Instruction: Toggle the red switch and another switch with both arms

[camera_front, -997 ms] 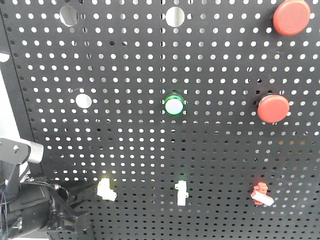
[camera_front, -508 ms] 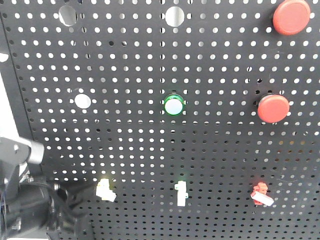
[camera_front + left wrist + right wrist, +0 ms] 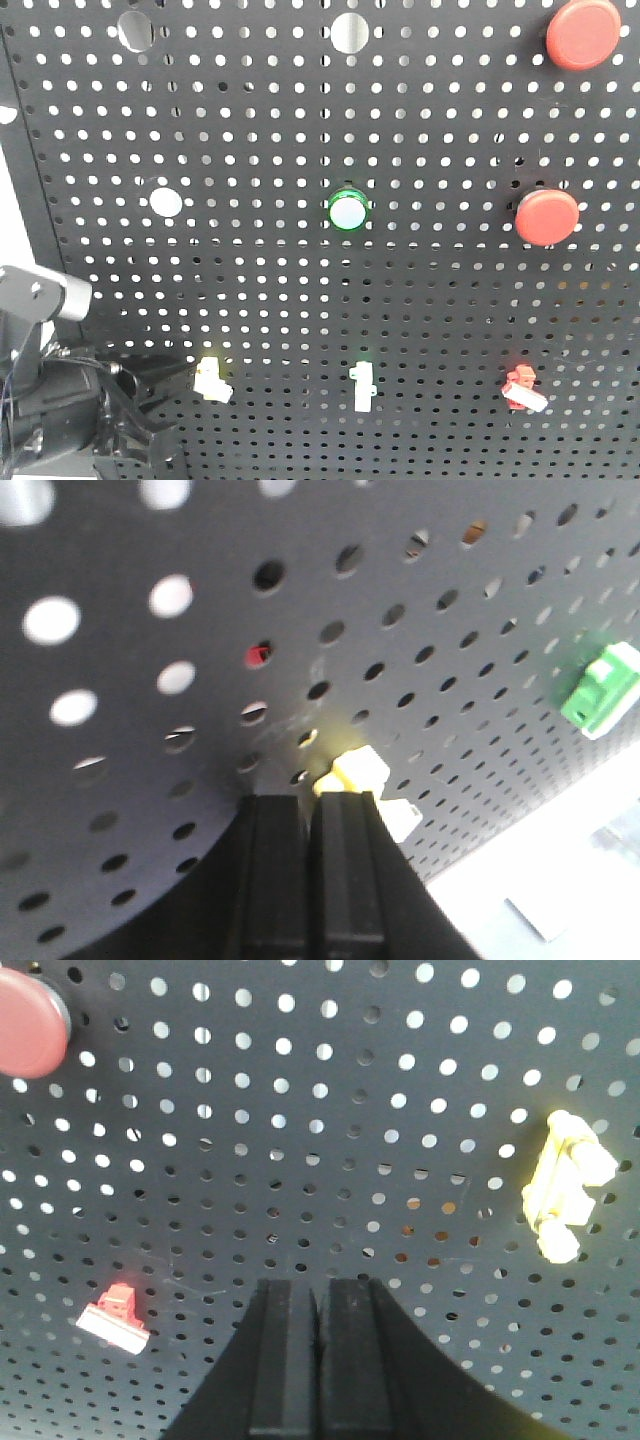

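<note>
The red switch [image 3: 525, 390] is seen low on the pegboard [image 3: 260, 130], at six o'clock from the lower red push button [image 3: 546, 216]. The pale yellow switch [image 3: 211, 378] is mounted at seven o'clock from the green round button [image 3: 348, 210]. The left gripper [image 3: 310, 800] is pressed closed with nothing held between its jaws. The pale yellow switch is found at one o'clock, right at its tips; contact cannot be told. The right gripper [image 3: 318, 1288] is likewise closed and empty, with the red switch well apart at nine o'clock.
</note>
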You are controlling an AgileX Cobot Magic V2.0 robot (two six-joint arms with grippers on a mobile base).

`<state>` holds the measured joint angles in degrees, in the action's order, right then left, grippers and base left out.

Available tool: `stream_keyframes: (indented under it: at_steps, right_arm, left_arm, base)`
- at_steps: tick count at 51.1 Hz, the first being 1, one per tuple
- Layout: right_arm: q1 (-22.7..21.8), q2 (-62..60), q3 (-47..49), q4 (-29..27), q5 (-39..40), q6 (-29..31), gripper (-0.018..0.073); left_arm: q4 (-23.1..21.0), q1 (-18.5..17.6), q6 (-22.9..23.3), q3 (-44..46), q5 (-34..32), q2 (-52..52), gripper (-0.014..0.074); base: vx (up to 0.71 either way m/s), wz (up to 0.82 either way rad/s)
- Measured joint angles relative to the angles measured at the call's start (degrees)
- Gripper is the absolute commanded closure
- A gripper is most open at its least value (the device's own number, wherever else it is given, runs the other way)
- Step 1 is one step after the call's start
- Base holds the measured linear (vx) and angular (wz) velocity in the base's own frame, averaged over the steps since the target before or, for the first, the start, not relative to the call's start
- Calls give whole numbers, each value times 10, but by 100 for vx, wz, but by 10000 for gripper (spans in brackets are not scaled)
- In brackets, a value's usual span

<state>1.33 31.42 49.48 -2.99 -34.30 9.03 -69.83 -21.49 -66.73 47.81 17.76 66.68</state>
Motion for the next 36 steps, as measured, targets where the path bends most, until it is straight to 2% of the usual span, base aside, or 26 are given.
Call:
stream_keyframes:
  at_steps: [10,21,28,36]
  right_arm:
    - [0,0,0,0,-1,0,566]
    - [0,0,0,0,-3,0,566]
    - [0,0,0,-1,-5,0,566]
    - [0,0,0,-1,-13,0,566]
  left_arm:
    - [14,1,7,5,10,1,594]
    - [-5,-2,7,27,36,0,594]
    - [4,-1,24,27,40,0,594]
    - [41,-1,57,12,33,9,594]
  base:
    - [0,0]
    - [0,0]
    - [0,0]
    - [0,0]
